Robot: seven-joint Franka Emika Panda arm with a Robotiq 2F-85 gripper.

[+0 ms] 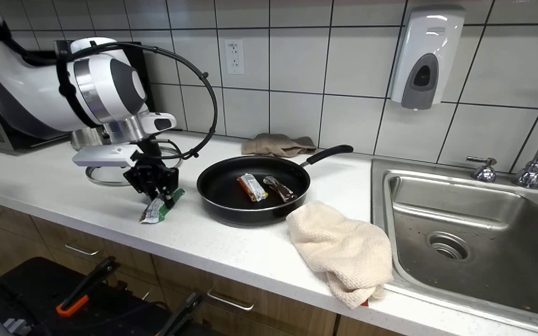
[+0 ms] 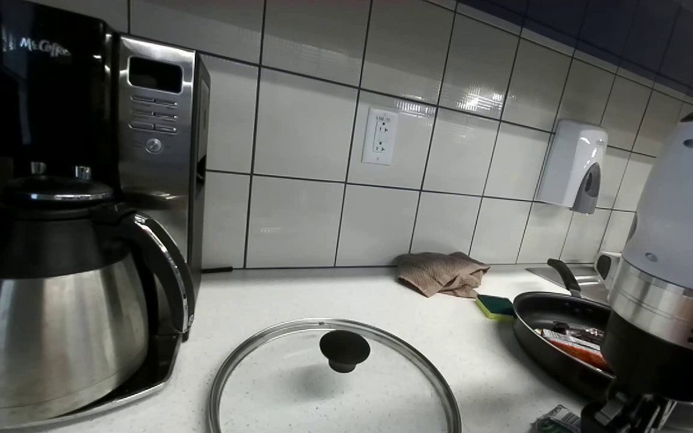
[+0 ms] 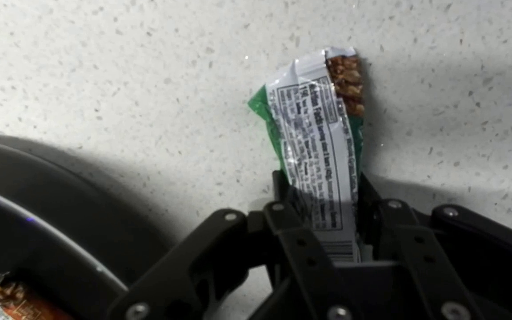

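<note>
A snack bar in a green and white wrapper (image 1: 156, 211) lies on the white counter, and its printed back shows in the wrist view (image 3: 318, 120). My gripper (image 1: 165, 199) points down at it. In the wrist view the two fingers (image 3: 322, 184) touch the wrapper on both sides and appear shut on it; its near end is hidden between them. In an exterior view the bar (image 2: 557, 419) is partly cut off by the frame's lower edge. A black frying pan (image 1: 250, 214) stands beside the gripper, holding an orange-and-white wrapped bar (image 1: 252, 187) and a dark brown wrapper (image 1: 279, 188).
A glass lid with a black knob (image 2: 344, 347) lies on the counter behind the gripper. A brown cloth (image 1: 278, 145) and a green-yellow sponge (image 2: 495, 307) lie near the wall. A beige towel (image 1: 341, 247) lies between pan and sink (image 1: 381, 196). A coffee maker (image 2: 52, 337) stands farther along.
</note>
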